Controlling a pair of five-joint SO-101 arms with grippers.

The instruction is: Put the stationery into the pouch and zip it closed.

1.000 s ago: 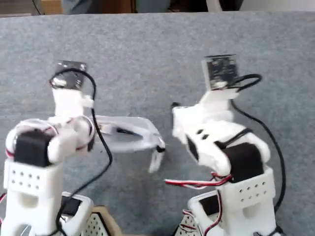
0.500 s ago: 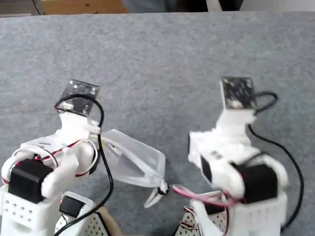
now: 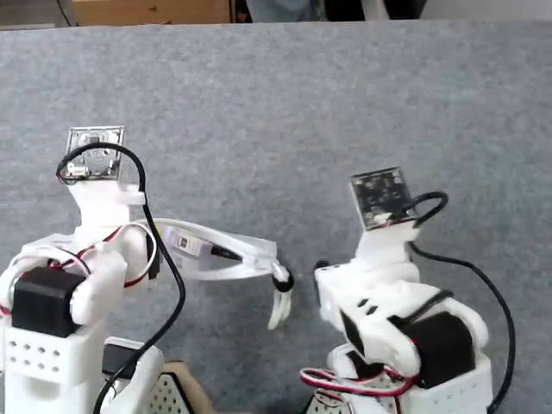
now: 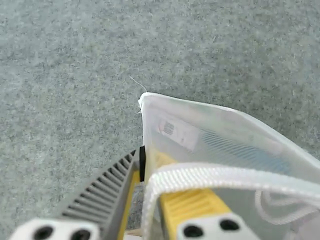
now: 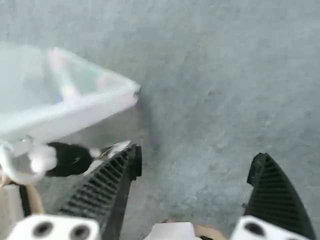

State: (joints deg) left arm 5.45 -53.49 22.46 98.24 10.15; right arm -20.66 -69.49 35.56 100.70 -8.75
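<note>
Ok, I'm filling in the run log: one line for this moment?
left end effector: shut on pouch | right end effector: open, empty, beside zip pull

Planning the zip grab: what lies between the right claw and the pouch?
The black zip pull and white cord of the pouch, beside the open right claw; otherwise bare mat, in right wrist view.

The left gripper (image 4: 142,161) is swinging the pouch (image 3: 226,255) up from a steep tilt to lie nearly level, and is itself shifting toward the left side of the table. The pouch's cord (image 3: 279,302) is swinging up with it. The right gripper (image 5: 196,162), jaws apart, is drawing back toward its base, close to the pouch's corded end.
</note>
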